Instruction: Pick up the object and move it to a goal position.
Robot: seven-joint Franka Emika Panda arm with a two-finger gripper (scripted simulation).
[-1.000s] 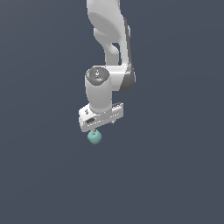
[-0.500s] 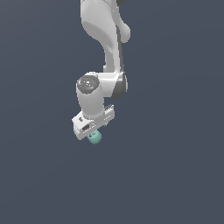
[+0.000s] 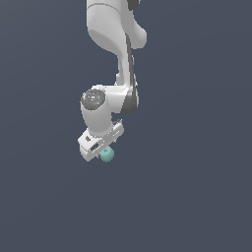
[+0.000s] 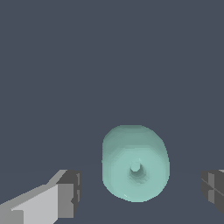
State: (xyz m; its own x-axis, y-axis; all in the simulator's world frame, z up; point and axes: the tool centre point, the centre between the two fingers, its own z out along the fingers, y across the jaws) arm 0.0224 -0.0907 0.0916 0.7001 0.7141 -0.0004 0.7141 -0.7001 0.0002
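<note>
Grey backdrop; ball (image 4: 135, 164) dimple faces wrist camera.

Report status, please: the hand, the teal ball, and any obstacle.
Hand open, fingers clear of the ball on both sides. Teal ball between the fingers, not gripped. No obstacle visible in either view.

The Panda arm (image 3: 114, 34) is made of smooth, rounded white links with dark grey seams at the joints. Its wrist ends in a white cylinder capped by a dark grey disc (image 3: 93, 98), and below that sits a flat, boxy white gripper (image 3: 100, 142). In the wrist view, the fingers (image 4: 52, 199) are blocky white bars tipped with dark grey pads.
</note>
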